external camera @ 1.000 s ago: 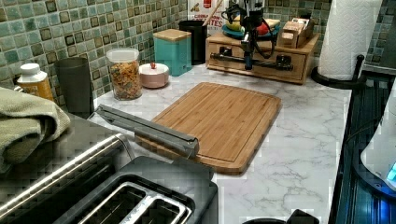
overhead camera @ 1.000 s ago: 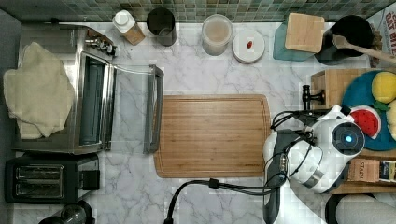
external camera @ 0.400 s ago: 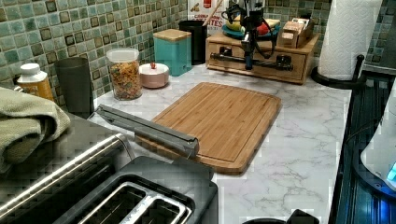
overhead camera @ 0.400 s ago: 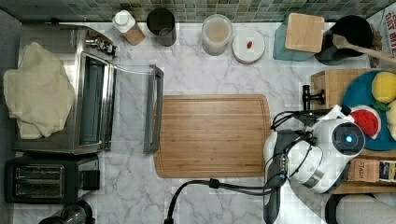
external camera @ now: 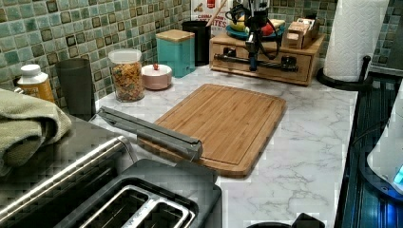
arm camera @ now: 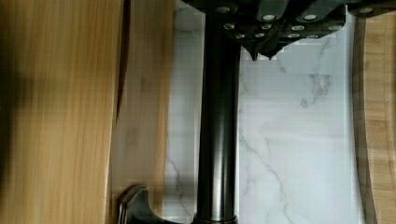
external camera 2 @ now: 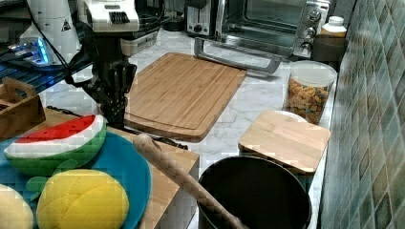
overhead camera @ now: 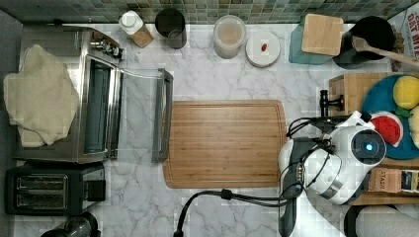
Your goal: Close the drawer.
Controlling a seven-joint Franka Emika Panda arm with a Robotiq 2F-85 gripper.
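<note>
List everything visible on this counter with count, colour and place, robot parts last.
drawer: one, light wood, black bar handle, far end of the left view.
cutting board: one, bamboo, centre of the top view.
toaster oven: one, silver, door open, the top view's left.
toaster: one, black, below the oven in the top view.
cloth: one, beige, on the oven.
cereal jar: one, clear, by the tiled wall.
teal canister: one, wooden lid.
paper towel roll: one, white.
toy watermelon: one, on a blue plate.
gripper: one, black, at the drawer handle.

Even indoor light, soft shadows — blocky compression, wrist view blurred.
</note>
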